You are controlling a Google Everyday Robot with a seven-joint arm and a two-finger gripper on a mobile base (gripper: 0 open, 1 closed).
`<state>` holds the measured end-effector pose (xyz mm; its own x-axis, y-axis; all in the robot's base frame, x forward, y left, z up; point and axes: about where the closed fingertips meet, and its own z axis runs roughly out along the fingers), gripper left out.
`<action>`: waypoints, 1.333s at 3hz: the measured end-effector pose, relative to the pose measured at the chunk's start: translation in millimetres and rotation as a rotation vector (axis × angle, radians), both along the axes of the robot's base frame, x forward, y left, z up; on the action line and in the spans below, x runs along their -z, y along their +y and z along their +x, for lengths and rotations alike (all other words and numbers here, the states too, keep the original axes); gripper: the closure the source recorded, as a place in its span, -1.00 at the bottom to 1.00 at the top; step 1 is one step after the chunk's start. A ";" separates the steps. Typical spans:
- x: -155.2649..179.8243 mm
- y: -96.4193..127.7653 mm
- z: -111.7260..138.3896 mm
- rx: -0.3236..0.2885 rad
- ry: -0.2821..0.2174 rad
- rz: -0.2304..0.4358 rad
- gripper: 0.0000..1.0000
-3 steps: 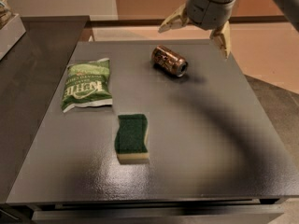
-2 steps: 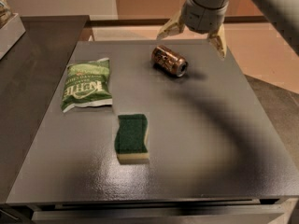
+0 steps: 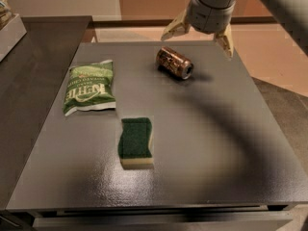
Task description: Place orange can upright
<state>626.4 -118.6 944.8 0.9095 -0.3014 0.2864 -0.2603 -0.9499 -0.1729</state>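
The orange can (image 3: 174, 62) lies on its side on the grey table (image 3: 207, 143), toward the far middle, its silver end facing front right. My gripper (image 3: 198, 35) hangs above and just behind the can, open, with its two pale fingers (image 3: 173, 28) spread wide to either side. It holds nothing and does not touch the can.
A green chip bag (image 3: 90, 85) lies flat at the left of the table. A green and yellow sponge (image 3: 136, 141) lies near the middle front. A darker counter (image 3: 29, 71) adjoins the table on the left.
My gripper has shifted left and a little down, coming closer over the can. The can, bag and sponge have not moved.
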 end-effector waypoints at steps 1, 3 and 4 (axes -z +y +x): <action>2.3 6.0 2.3 -0.093 0.011 -0.047 -1.00; 17.0 2.8 6.5 -0.356 -0.017 -0.113 -1.00; 26.0 4.2 7.6 -0.476 -0.016 -0.116 -1.00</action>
<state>634.1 -114.4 918.8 0.9337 0.1811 0.3087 0.2089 -0.9762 -0.0590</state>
